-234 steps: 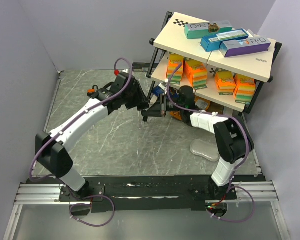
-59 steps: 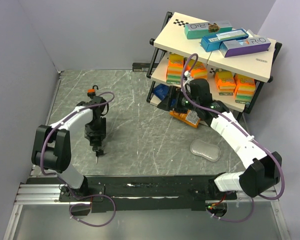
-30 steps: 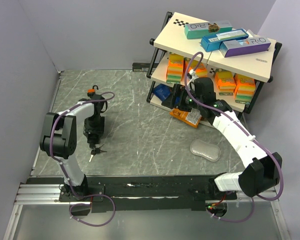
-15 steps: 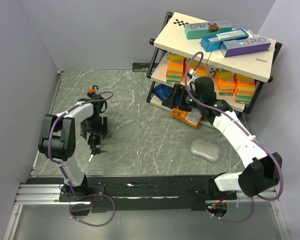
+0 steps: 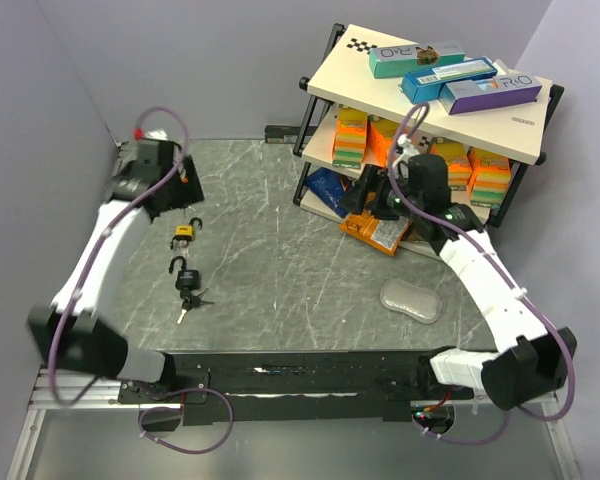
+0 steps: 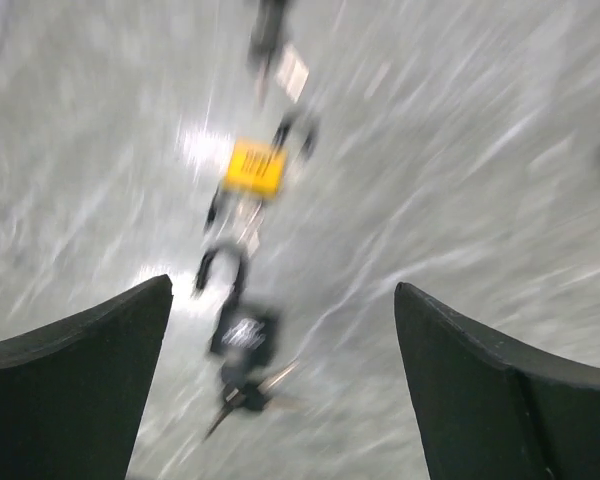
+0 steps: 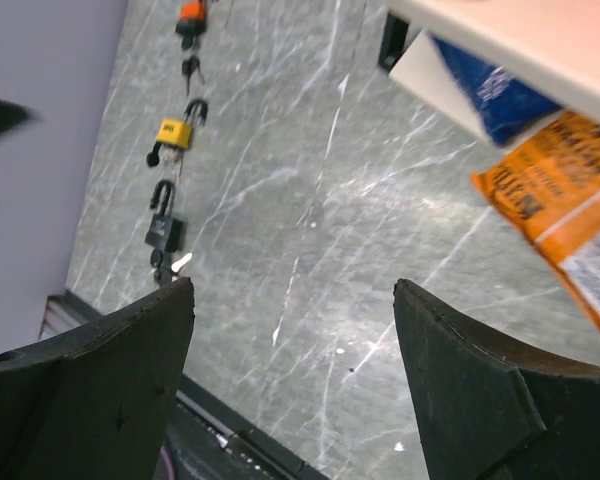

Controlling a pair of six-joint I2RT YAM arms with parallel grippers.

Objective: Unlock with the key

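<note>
The black padlock (image 5: 186,276) lies on the tabletop (image 5: 280,270) near its left edge. In the top view it sits at about 6 o'clock from the left pincer (image 5: 173,192), which hangs raised over the far-left corner. The lock's long axis runs 12 to 6: shackle toward 12, body below it, and the key (image 5: 184,304) at the 6 o'clock end, touching the base of the body. A yellow padlock (image 5: 183,235) lies between the pincer and the black one, on the same line. The left arm is plainly the nearer. The right pincer (image 5: 372,196) is well apart toward 3 o'clock, beside the shelf rack (image 5: 420,110) and an orange packet (image 5: 375,228).

Both pincers stand spread wide with nothing between the fingers, as each wrist view shows.

The left wrist view is smeared by motion. It gives the line of yellow lock, black lock and key running down toward the pincer, but no detail of the keyway. The right wrist view is sharp. It also shows an orange padlock (image 7: 190,12) at the far end of the row, which the left arm hides in the top view. There the black shackle looks lifted on one side, though I cannot be sure it is sprung.
</note>
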